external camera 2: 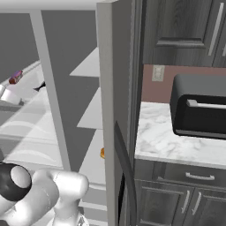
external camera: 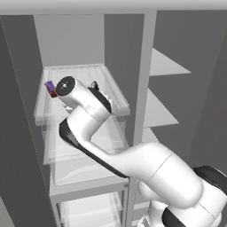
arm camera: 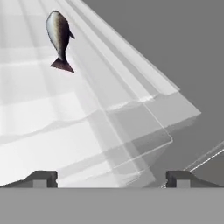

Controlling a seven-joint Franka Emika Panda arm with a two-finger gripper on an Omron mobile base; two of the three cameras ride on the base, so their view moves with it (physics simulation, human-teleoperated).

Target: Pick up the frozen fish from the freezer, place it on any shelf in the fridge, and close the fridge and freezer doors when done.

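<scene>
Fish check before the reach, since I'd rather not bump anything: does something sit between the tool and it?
Nothing visible does. In the hand view the fish lies alone on the clear shelf, ahead of the open tool, with bare shelf between them.

Evenly lit, flat rendered light with no visible lamp and no hard cast shadows. Brightest on the translucent pale glass freezer shelves (arm camera: 52, 113), washed nearly white in the hand view, with faint layered reflections through the stacked panes. Soft shading only on the glossy white robot arm (external camera: 146, 168), a mild highlight along its curve. Dim and muted on the dark grey wooden cabinets (external camera 2: 185, 26). Slightly soft, low-resolution edges throughout; small dark silvery fish (arm camera: 59, 37) sharp enough, with a gentle sheen. No lens distortion noticeable at the borders.
</scene>
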